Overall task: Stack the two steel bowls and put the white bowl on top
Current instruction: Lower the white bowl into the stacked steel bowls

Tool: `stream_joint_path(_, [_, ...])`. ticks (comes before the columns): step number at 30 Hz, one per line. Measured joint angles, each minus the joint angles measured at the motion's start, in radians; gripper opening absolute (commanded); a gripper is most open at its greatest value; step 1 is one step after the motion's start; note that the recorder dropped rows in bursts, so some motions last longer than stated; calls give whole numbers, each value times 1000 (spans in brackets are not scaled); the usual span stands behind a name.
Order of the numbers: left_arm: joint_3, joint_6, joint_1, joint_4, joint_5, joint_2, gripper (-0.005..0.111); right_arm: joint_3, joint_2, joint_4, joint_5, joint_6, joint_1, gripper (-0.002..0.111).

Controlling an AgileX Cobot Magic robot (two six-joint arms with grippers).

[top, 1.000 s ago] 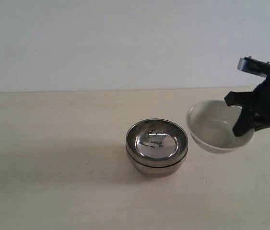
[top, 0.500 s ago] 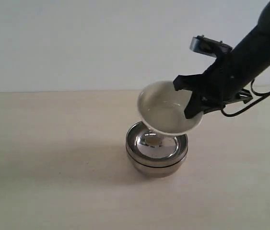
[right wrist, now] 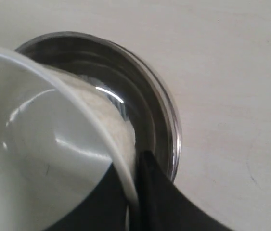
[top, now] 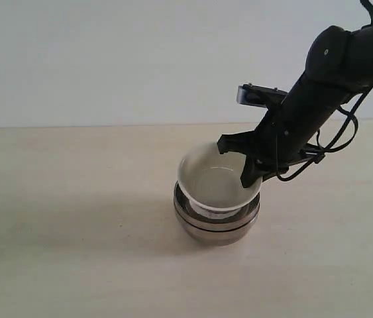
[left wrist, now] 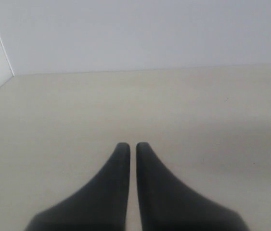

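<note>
My right arm slopes down from upper right, the right gripper (top: 249, 173) pinching the rim of the white bowl (top: 211, 187), which is tilted inside the stacked steel bowls (top: 216, 225). My left gripper (left wrist: 133, 147) is pressed together above the table (top: 73, 199).

The pale table (top: 73, 265) carries two stacked steel bowls (top: 216, 232).

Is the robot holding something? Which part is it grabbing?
Yes. The right gripper pinches the white bowl by its rim, one finger inside and one outside. The left gripper is shut and holds nothing.
</note>
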Motion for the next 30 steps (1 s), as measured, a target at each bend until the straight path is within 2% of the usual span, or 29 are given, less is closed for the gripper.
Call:
stream_joint_path(26, [0,0,0,0,0,0,4,0,34,0,-37,8,9,0])
stream_joint_path(28, [0,0,0,0,0,0,4,0,34,0,-39,8,9,4])
stream_joint_path(30, [0,0,0,0,0,0,4,0,34,0,-44,8,9,14])
